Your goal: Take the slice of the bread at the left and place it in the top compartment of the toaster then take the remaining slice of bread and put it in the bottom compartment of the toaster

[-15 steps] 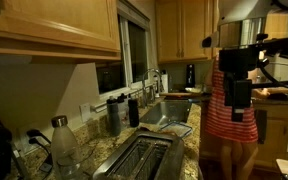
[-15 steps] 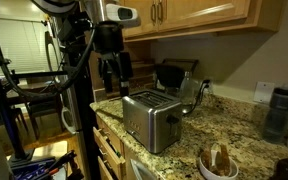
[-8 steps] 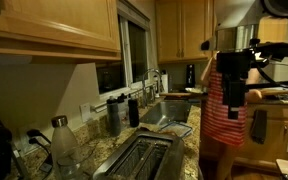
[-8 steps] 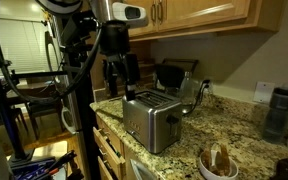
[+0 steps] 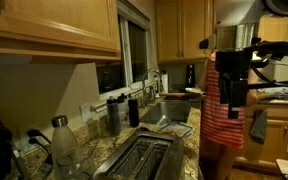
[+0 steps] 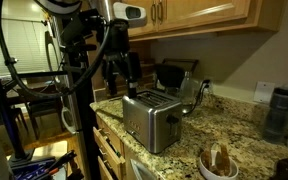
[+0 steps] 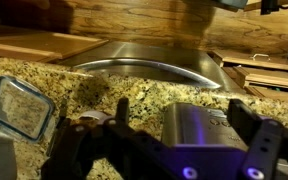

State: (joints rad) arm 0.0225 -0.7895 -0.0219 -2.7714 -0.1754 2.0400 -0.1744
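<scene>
The brushed-steel toaster [image 6: 151, 120] stands on the granite counter, and its two long slots [image 5: 142, 158] show in an exterior view. Two slices of bread [image 6: 220, 155] stand in a white bowl [image 6: 216, 171] at the counter's near end, well away from my gripper. My gripper [image 6: 121, 88] hangs open just above the toaster's far end with nothing between its fingers. In the wrist view the toaster [image 7: 199, 128] lies below, between the dark fingers [image 7: 246, 122]. The gripper [image 5: 234, 98] also shows high on the right in an exterior view.
A black appliance [image 6: 170, 75] stands behind the toaster. A steel sink [image 7: 154, 68], a clear lidded container [image 7: 19, 105], a glass bottle [image 5: 62, 140] and dark shakers [image 5: 114, 115] share the counter. A person in a red striped top [image 5: 224, 128] stands by the arm. Cabinets [image 6: 194, 12] hang overhead.
The gripper has shifted a little toward the toaster. It stays open. The bread and toaster have not moved.
</scene>
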